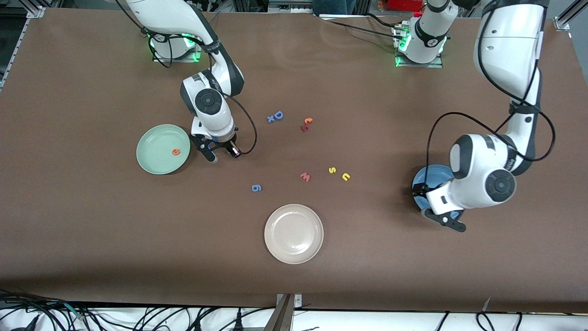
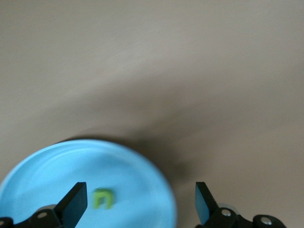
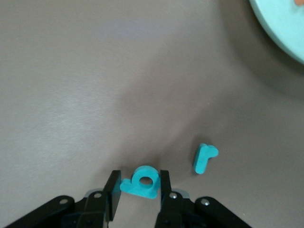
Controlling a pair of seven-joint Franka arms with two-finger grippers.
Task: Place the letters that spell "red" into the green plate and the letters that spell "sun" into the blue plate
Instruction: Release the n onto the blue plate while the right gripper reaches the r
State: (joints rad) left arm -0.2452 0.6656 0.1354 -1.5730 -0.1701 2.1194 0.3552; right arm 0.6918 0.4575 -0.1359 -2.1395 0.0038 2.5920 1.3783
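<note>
My right gripper stands on the table beside the green plate and is shut on the teal "d". The teal "r" lies flat close by. The orange "e" rests in the green plate. My left gripper hangs open over the blue plate, where the dark green "n" lies. The yellow "s" and yellow "u" lie side by side mid-table. In the front view the right gripper hides both teal letters, and the left gripper covers much of the blue plate.
A beige-white plate sits nearer the front camera than the loose letters. A red "w", a blue "6" shape, a blue "D" and an orange and dark red pair are scattered mid-table.
</note>
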